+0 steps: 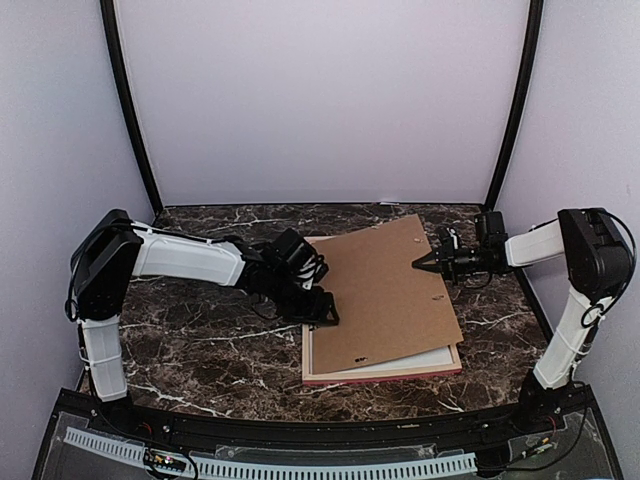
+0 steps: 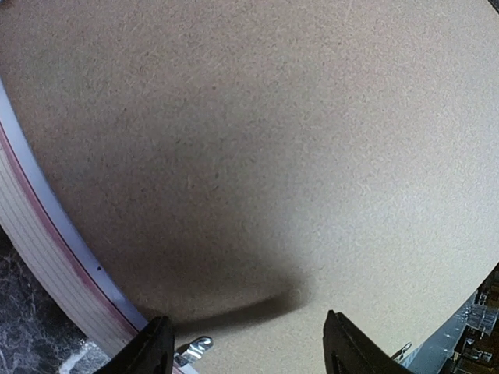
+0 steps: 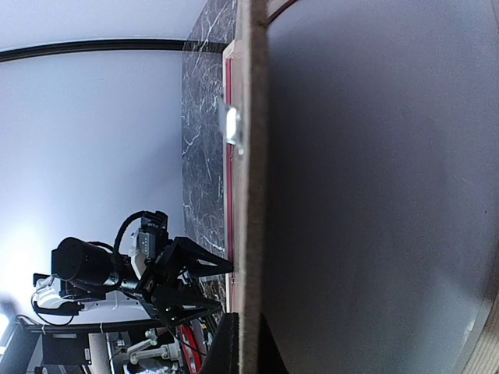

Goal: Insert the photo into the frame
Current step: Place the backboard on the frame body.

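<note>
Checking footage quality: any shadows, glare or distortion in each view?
Top external: soft, even light, no glare. Left wrist: fisheye bends the frame edge, and a dark shadow falls on the backing board. Right wrist: white sheet in the frame dim grey against a bright wall.

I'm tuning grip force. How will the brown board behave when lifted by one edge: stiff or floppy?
Probably stiff: the brown board looks flat though the right end effector pinches only one edge. Likely light, since its edge looks thin. It may pivot in that narrow grip.

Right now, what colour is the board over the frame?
The board is plain brown; the top view shows it best.
</note>
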You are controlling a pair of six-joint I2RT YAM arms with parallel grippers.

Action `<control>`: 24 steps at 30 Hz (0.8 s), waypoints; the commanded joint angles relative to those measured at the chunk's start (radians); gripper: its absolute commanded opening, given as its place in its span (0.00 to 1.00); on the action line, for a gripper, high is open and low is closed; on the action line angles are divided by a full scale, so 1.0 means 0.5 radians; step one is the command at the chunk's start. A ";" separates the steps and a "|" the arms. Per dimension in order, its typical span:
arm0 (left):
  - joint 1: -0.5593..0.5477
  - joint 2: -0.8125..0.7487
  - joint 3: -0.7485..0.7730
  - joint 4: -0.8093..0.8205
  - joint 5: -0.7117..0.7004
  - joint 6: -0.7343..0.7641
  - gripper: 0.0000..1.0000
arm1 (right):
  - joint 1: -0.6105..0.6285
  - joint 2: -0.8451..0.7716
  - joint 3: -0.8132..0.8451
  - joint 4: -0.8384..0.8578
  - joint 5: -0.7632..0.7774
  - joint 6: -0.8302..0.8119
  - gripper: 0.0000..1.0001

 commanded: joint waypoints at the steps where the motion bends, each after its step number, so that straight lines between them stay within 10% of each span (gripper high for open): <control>1: -0.029 -0.014 -0.045 -0.122 -0.035 -0.042 0.67 | 0.004 0.013 0.000 0.011 0.059 -0.078 0.00; 24: -0.091 -0.107 -0.087 -0.135 0.132 -0.160 0.63 | 0.002 -0.004 -0.034 0.054 0.104 -0.046 0.00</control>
